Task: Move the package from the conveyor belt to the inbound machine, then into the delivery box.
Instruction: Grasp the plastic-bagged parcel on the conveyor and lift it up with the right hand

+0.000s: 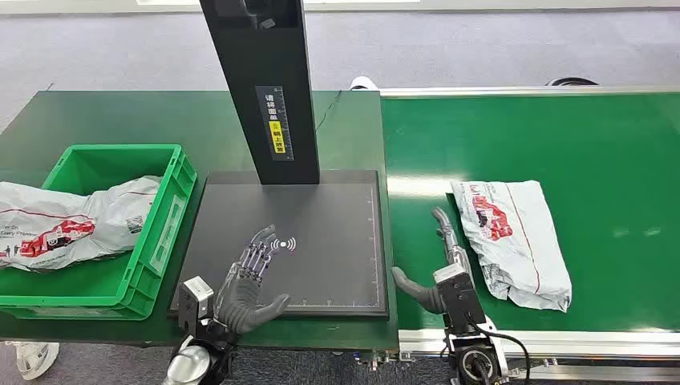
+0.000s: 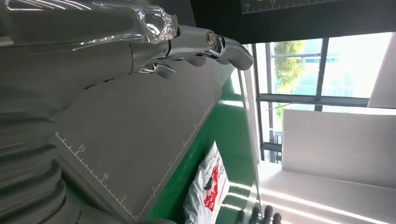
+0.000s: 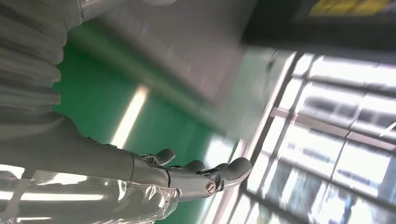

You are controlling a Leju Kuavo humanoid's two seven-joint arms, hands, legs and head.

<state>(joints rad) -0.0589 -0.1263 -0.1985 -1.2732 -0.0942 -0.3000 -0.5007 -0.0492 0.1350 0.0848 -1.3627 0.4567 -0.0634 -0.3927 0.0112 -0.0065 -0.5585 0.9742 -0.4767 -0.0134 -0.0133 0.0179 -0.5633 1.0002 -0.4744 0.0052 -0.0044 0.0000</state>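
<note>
A grey carpeted floor (image 1: 481,48) stretches across the far part of the head view, with a bright strip along its upper edge. At the near left corner a white sneaker (image 1: 30,358) stands on the floor beside the dark green surface (image 1: 120,116). The left wrist view shows tall windows (image 2: 322,70) with dark frames, daylight and green foliage (image 2: 287,65) behind the glass, and a plain white wall (image 2: 336,144) next to them. In the right wrist view, blurred window panes (image 3: 336,135) glow with strong daylight, crossed by dark frame bars.
</note>
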